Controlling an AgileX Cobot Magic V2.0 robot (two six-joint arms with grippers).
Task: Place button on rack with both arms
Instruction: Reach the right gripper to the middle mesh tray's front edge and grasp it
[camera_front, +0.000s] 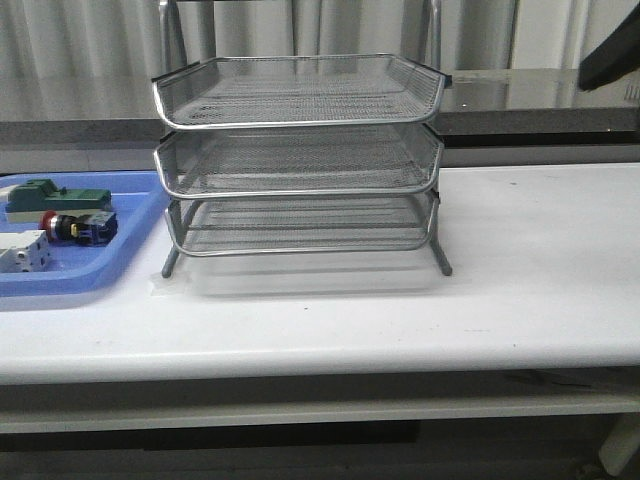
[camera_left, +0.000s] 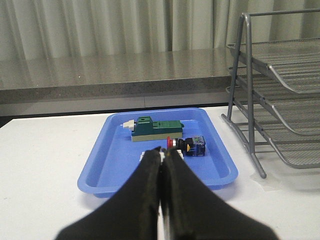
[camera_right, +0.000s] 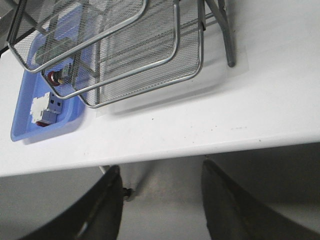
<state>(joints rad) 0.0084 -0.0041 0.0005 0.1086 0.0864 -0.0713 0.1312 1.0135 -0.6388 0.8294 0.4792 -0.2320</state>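
Button (camera_left: 187, 145): lying in blue tray (camera_left: 105, 165), beside rack (camera_front: 300, 160)
Left jaws (camera_left: 161, 155): pressing together, empty
Right jaws (camera_right: 160, 172): partly open

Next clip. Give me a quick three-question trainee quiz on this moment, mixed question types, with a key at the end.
1. True or false: the button already lies on a tier of the rack.
2. Multiple choice: in the blue tray, the button lies beside which item? A) a green block B) a yellow cup C) a pair of scissors
3. Fill in: the left gripper is ____, while the right gripper is open with nothing between its fingers.

Key: 1 false, the button is in the blue tray; 2 A; 3 shut.
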